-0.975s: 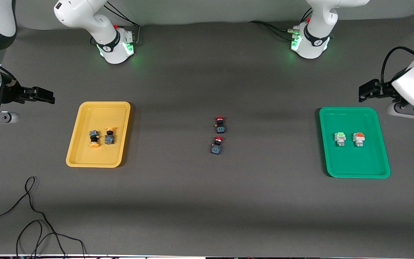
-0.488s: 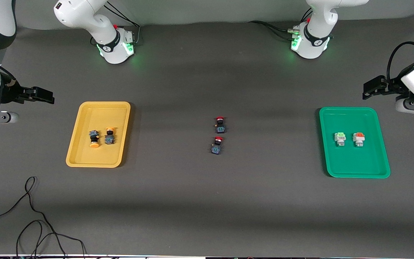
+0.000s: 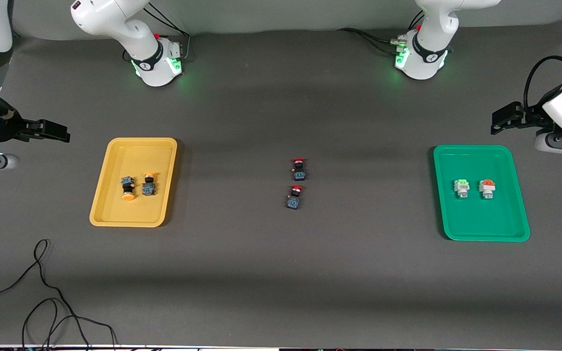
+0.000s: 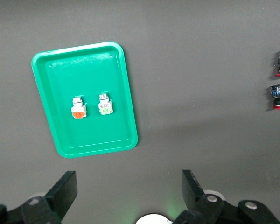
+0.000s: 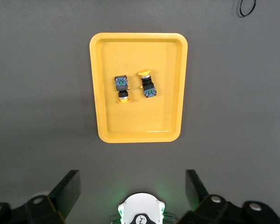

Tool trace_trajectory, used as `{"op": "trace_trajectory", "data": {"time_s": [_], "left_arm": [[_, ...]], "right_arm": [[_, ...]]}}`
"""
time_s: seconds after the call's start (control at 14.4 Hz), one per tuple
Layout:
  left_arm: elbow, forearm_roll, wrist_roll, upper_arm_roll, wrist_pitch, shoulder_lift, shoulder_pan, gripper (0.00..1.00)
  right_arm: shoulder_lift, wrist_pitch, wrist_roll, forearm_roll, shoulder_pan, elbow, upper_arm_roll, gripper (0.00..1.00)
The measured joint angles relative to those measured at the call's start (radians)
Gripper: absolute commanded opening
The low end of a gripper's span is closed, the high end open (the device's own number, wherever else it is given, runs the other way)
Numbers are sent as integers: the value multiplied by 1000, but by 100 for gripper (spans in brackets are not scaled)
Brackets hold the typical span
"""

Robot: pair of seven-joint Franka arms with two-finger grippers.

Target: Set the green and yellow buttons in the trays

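Front view: yellow tray (image 3: 115, 214) toward right arm's end of worktop (image 3: 281, 273), two yellow-capped buttons (image 3: 127, 187) inside, clear of rims. Green tray (image 3: 456, 229) toward left arm's end, green-topped button (image 3: 461, 188) and orange-topped button (image 3: 487, 188) side by side inside. Two red-capped buttons (image 3: 298, 169) mid-worktop, wide bare surface around. Cable (image 3: 42, 292) loops near front edge.

Left wrist view: left gripper (image 4: 128, 189) over bare worktop beside green tray, jaws spread, empty.

Right wrist view: right gripper (image 5: 133, 189) over bare worktop beside yellow tray, jaws spread, empty.
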Motion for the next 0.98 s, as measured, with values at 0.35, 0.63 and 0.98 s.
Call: {"op": "trace_trajectory", "data": {"time_s": [0.35, 0.63, 0.98], "left_arm": [[0, 1, 0, 0, -10, -7, 1, 100], [0, 2, 0, 0, -23, -22, 1, 100], [0, 2, 0, 0, -30, -26, 3, 100]], "right_arm": [[-28, -10, 0, -2, -398, 9, 372, 100], [-53, -9, 0, -2, -537, 10, 479, 100], [-111, 3, 0, -16, -589, 11, 561, 100]]}}
